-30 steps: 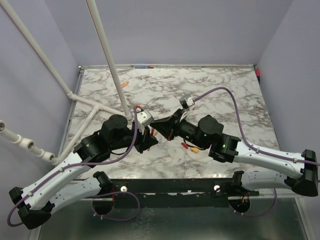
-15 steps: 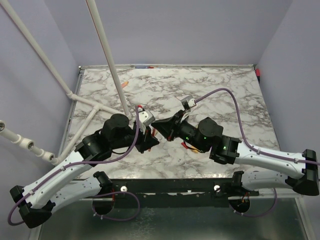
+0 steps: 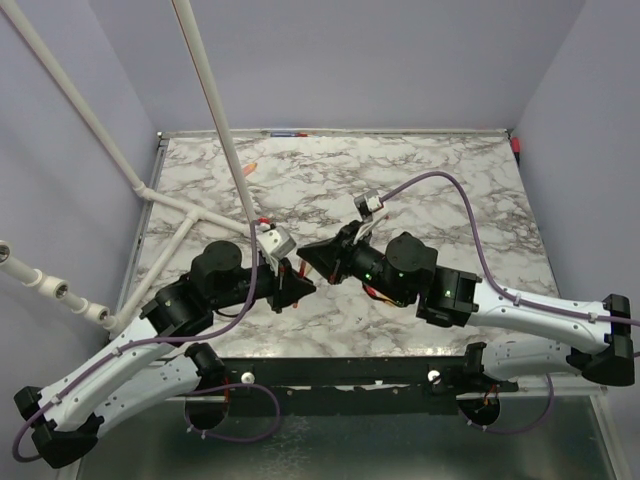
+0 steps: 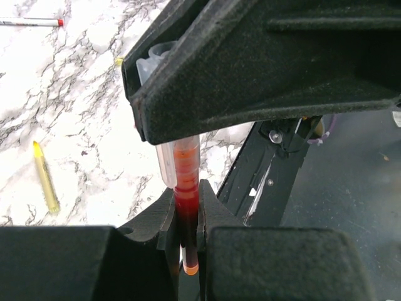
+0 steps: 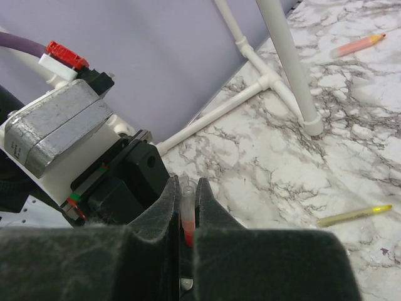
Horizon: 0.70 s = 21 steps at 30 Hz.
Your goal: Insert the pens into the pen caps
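Observation:
My left gripper (image 4: 187, 202) is shut on a red pen (image 4: 187, 216) with an orange end. The pen's front end sits inside a clear pen cap (image 4: 168, 164). That cap (image 5: 187, 213) is pinched in my right gripper (image 5: 187, 185), which is shut on it. In the top view the left gripper (image 3: 297, 288) and the right gripper (image 3: 308, 252) are close together above the table's near middle. A yellow pen (image 4: 45, 177) lies on the marble, also visible as the yellow pen (image 5: 354, 215). An orange pen (image 5: 357, 45) lies farther back, near the orange pen (image 3: 250, 168) spot by the pipe.
A white pipe frame (image 3: 215, 110) stands on the left of the marble table (image 3: 450, 190), its foot (image 5: 310, 122) close to the grippers. A blue pen with a red end (image 4: 31, 22) lies at the far edge. Purple walls enclose three sides.
Both grippers have shifted a little to the left while staying close together. The left arm's wrist has dropped back toward the near left. Both stay shut.

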{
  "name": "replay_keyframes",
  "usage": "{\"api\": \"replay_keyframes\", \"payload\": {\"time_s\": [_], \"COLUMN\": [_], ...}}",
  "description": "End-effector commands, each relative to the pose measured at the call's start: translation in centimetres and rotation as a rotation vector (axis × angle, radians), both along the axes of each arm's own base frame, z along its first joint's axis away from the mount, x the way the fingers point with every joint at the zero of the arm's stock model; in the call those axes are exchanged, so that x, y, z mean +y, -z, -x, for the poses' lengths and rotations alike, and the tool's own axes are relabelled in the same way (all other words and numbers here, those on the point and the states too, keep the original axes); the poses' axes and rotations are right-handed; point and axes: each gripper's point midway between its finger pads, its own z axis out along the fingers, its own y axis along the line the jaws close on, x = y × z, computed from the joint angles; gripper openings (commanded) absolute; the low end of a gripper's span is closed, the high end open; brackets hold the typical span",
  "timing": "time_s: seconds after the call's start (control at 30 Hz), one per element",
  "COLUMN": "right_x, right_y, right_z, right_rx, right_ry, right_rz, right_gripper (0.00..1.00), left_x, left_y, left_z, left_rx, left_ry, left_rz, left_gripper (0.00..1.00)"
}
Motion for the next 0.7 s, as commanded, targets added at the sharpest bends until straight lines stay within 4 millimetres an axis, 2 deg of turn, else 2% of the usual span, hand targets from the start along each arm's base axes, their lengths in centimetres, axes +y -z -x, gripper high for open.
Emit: {"api": "replay_keyframes", "payload": {"time_s": [0.0, 0.1, 0.43, 0.47, 0.53, 0.57, 0.63, 0.67], "right_x": [-0.4, -0.6, -1.2, -1.1, -1.0, -0.9, -0.9, -0.9], "right_y": [5.9, 6.1, 7.4, 7.4, 7.3, 7.2, 6.7, 6.3], "right_z": [0.7, 0.4, 0.1, 0.1, 0.1, 0.1, 0.1, 0.0], "right_rx": [0.107, 0.126, 0.176, 0.178, 0.182, 0.182, 0.179, 0.173], "right_ry": [0.013, 0.045, 0.091, 0.091, 0.093, 0.09, 0.091, 0.093], "right_rz": [0.198, 0.204, 0.209, 0.207, 0.2, 0.192, 0.171, 0.159], "right_gripper": [0.01, 0.01, 0.01, 0.01, 0.01, 0.01, 0.01, 0.01], "left_x": [-0.2, 0.1, 2.2, 2.4, 2.6, 2.5, 2.3, 2.2], "left_y": [-5.9, -5.9, -7.1, -7.1, -7.1, -7.0, -6.8, -6.7], "left_z": [-0.8, -0.7, -1.2, -1.3, -1.3, -1.2, -1.1, -1.0], "left_rx": [-0.153, -0.149, -0.177, -0.177, -0.177, -0.175, -0.164, -0.157], "left_ry": [-0.03, -0.044, -0.158, -0.169, -0.176, -0.171, -0.159, -0.154], "left_rz": [0.201, 0.211, 0.27, 0.274, 0.277, 0.277, 0.273, 0.273], "left_gripper": [0.08, 0.09, 0.23, 0.22, 0.1, 0.07, 0.07, 0.1]}}
